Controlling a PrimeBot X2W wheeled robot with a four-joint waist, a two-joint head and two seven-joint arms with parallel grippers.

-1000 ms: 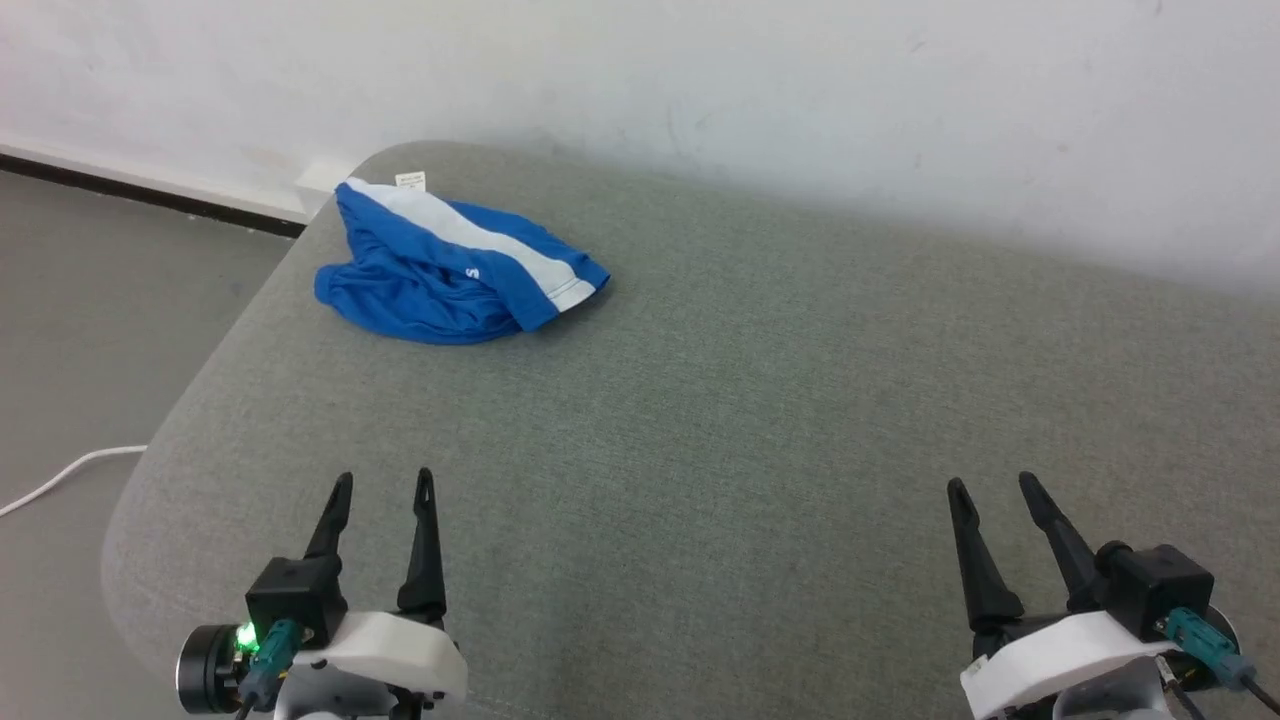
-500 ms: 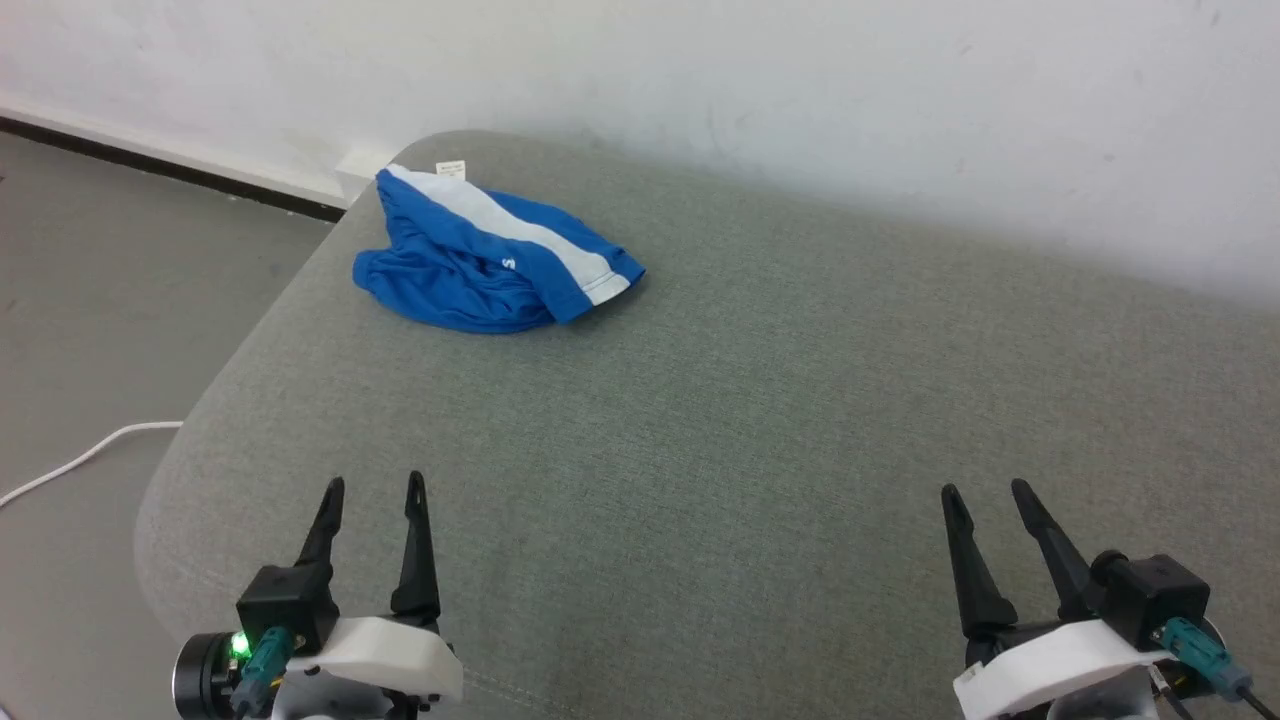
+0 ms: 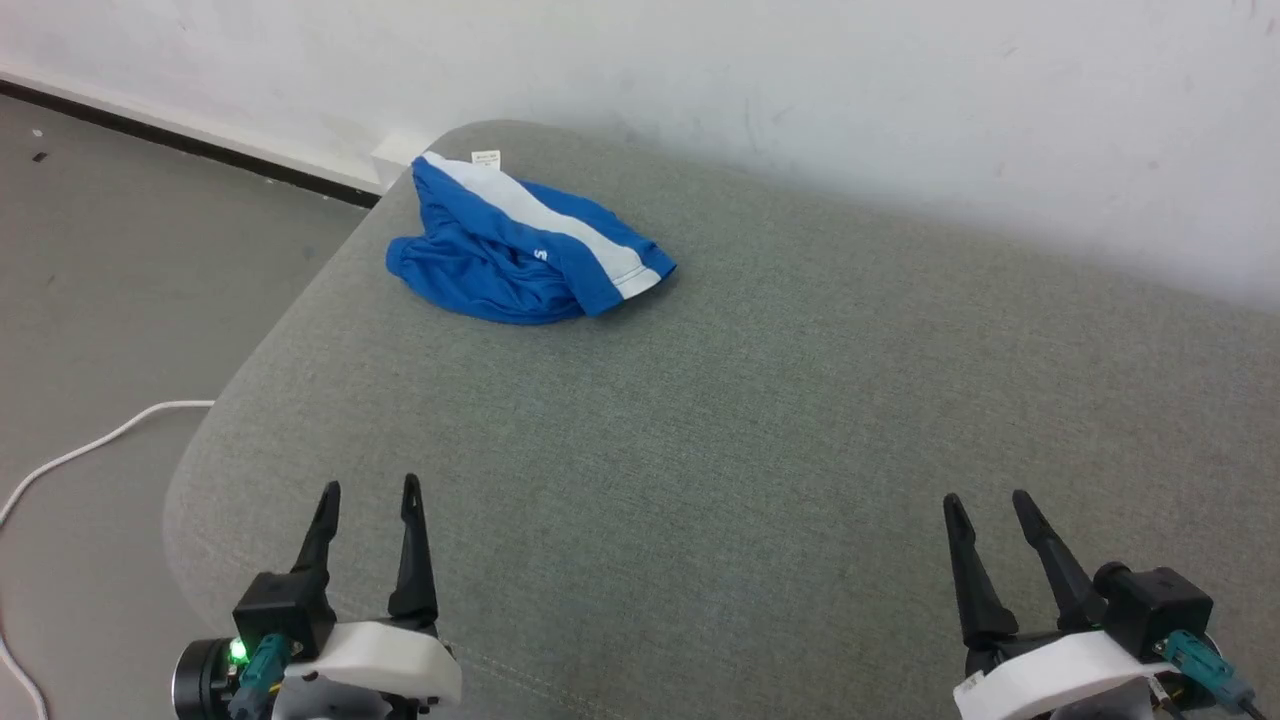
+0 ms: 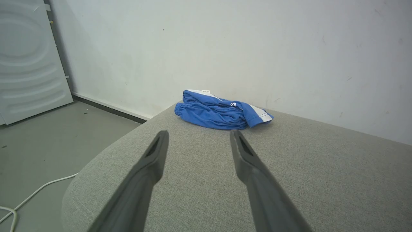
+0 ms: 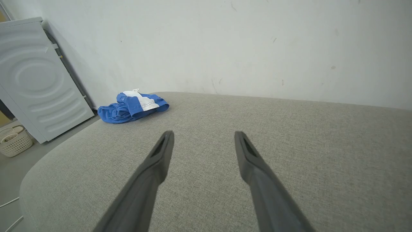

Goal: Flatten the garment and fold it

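Two claws, both spread wide with nothing between the fingers: my left gripper [image 3: 370, 484] at near left, my right gripper [image 3: 985, 496] at near right, each over the near part of the grey cushion [image 3: 720, 430]. I see the garment [image 3: 500, 270], blue with a white stripe, bunched in a crumpled heap at the cushion's far left corner by the wall [image 3: 800, 80], white tag [image 3: 486, 156] on top, well apart from both grippers. White cable [image 3: 80, 450] lies on the floor [image 3: 120, 250] at left.
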